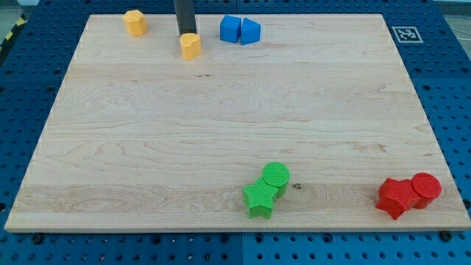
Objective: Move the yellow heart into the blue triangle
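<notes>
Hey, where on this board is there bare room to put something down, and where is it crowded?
The widest bare patch is the board's middle, between the top-edge blocks and the bottom ones. The bottom left corner is free too.

Crowded: the top edge, where the yellow hexagon, my tip touching the yellow heart, the blue cube and blue triangle sit.

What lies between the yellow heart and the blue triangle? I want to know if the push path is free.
In the camera view, the yellow heart and the blue triangle have a blue cube between them, touching the triangle. My tip sits just behind the heart.
</notes>
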### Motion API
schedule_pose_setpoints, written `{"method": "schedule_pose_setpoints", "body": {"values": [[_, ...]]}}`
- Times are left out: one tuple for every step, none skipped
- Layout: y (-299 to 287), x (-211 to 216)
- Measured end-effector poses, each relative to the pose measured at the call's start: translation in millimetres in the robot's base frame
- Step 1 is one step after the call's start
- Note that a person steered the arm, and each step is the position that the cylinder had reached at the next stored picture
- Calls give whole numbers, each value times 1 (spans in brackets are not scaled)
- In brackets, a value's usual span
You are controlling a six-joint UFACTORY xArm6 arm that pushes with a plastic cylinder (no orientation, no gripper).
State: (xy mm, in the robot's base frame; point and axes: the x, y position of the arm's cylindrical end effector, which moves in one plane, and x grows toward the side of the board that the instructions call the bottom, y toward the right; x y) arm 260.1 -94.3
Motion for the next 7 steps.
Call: {"method": "schedule_pose_setpoints", "body": {"values": [[-44,16],[-48,38],[-48,51],[-28,51],[-26,51],[-26,49],[-26,32]]}}
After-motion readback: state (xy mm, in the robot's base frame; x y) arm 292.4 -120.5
